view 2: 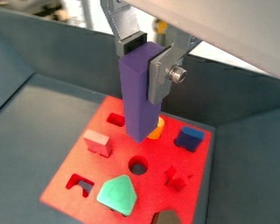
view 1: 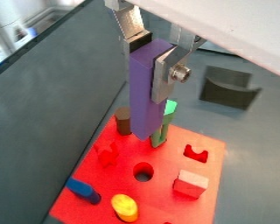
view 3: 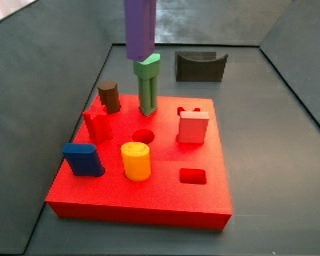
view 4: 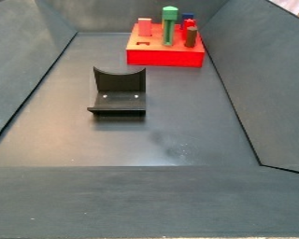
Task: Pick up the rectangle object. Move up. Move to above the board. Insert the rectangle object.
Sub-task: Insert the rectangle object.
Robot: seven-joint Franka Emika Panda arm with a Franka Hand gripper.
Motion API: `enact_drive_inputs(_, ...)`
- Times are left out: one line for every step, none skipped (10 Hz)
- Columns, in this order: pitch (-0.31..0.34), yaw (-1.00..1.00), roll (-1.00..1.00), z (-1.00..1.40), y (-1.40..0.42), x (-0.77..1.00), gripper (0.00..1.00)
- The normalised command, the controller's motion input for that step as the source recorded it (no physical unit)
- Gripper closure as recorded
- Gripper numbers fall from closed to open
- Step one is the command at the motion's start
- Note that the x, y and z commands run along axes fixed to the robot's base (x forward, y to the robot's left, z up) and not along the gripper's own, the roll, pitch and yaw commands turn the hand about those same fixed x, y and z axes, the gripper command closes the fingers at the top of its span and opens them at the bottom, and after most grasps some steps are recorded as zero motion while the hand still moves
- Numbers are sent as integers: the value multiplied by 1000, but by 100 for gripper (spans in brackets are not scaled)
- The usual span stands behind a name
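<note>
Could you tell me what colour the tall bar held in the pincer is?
Purple; the long slim square-section bar, clamped in the pincer above the board, shows best in a wrist view.

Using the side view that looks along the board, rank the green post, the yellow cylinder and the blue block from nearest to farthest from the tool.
The tool itself is above the frame in that side view; the purple bar it holds marks its place, and it shows in a wrist view.
1. Green post, just under the bar, at the board's far edge.
2. Yellow cylinder, mid-board toward the front.
3. Blue block, front outer corner.
</note>
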Motion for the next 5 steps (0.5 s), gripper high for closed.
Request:
enact_drive_inputs(16,-894,46,-177,-254,0,100)
enact_drive_inputs(0,-871,7,-351,-346,0,100)
enact_drive_inputs(-46,-826,49,-489,-374,63,100)
enact_drive_inputs(-67,-911,0,-337,-266,0,100)
enact_drive_inputs(-63,-1000,-21,-320,-20,0,100)
